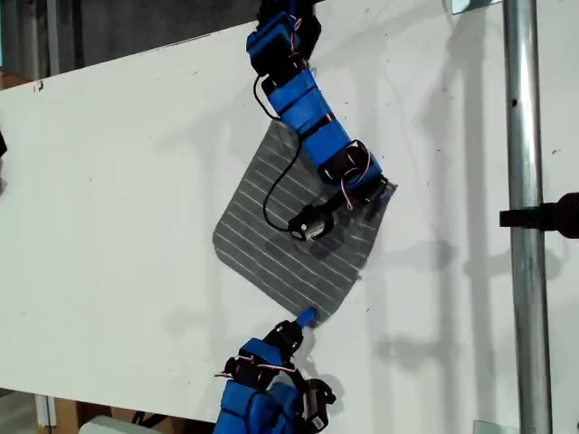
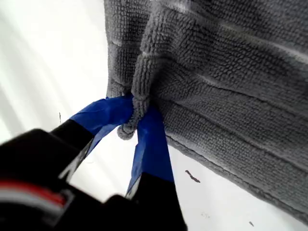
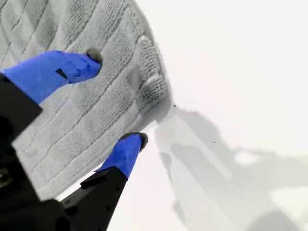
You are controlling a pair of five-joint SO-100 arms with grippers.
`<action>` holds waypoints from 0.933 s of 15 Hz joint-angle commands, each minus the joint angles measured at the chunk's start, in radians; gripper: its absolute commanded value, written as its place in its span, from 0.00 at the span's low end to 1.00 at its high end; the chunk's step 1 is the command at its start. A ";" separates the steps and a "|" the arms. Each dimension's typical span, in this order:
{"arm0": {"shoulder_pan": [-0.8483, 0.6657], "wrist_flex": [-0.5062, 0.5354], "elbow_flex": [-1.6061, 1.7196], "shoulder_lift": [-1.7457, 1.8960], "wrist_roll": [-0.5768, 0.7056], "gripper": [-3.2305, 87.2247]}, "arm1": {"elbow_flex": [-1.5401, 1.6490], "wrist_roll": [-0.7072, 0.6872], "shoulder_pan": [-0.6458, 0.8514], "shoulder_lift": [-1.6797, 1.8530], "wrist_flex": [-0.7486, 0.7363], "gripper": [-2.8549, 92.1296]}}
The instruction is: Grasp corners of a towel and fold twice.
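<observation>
Nearest, my first gripper (image 2: 136, 122) pinches the towel's (image 1: 294, 231) right corner (image 2: 128, 131), bunching it between the blue fingers (image 2: 153, 144). Beyond it the towel lies flat on the white table (image 1: 118, 208) as a diamond, stripes running diagonally. Farther off, my second gripper (image 3: 118, 103) stands spread over the corner (image 1: 387, 192) toward the exterior view's bottom.

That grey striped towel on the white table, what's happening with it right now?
Two blue arms are working the towel, which lies flat on the white table. My first tool is shut on one corner, at the right of the exterior view. My second tool is open, straddling the towel's edge near another corner. No fold has been made yet.
</observation>
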 commanded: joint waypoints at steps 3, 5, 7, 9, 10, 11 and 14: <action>0.072 -0.092 -0.074 -0.178 -0.067 0.33 | 0.008 0.005 -0.006 0.014 -0.003 0.03; 0.097 -0.043 -0.204 -0.360 -0.097 0.33 | 0.008 0.005 -0.006 0.014 -0.003 0.03; 0.098 -0.020 -0.270 -0.425 -0.101 0.33 | 0.009 0.003 -0.006 0.014 -0.003 0.03; 0.097 -0.018 -0.299 -0.453 -0.121 0.32 | 0.014 0.005 -0.009 0.014 -0.003 0.03; 0.098 -0.018 -0.308 -0.463 -0.127 0.29 | 0.017 0.005 -0.011 0.014 -0.006 0.03; 0.095 -0.018 -0.314 -0.472 -0.130 0.27 | 0.018 0.006 -0.011 0.014 -0.006 0.03; 0.066 -0.002 -0.337 -0.520 -0.121 0.00 | 0.020 0.008 -0.012 0.014 -0.006 0.03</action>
